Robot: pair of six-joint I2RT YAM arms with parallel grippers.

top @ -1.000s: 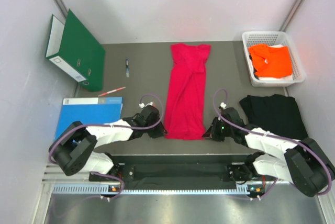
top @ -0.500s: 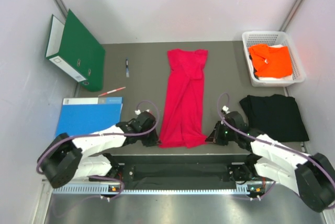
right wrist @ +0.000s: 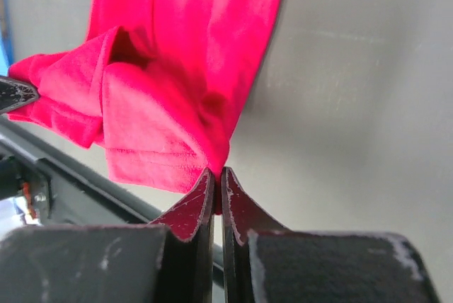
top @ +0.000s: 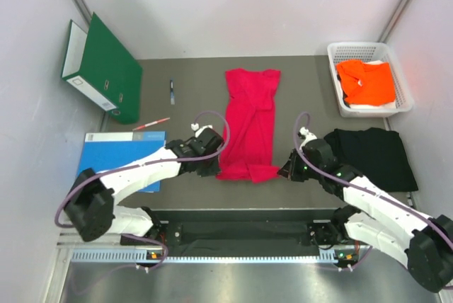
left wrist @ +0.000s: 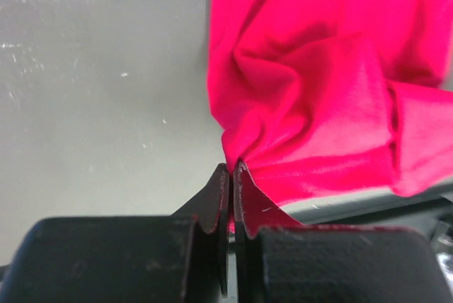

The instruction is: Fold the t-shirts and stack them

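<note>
A crimson red t-shirt lies as a long narrow strip down the middle of the table, its near end lifted and bunched. My left gripper is shut on that end's left corner. My right gripper is shut on the right corner. The red cloth sags between the two grips. A black t-shirt lies flat at the right. A bright orange t-shirt sits in a white basket at the back right.
A green binder stands at the back left. A blue sheet lies at the near left under my left arm. A pen and a red-and-white marker lie between them. The table's front edge runs just below both grippers.
Both grippers have lifted the shirt's near end and carried it away from the front edge, so the strip looks shorter and its end bunched. The left jaws closed on the corner.
</note>
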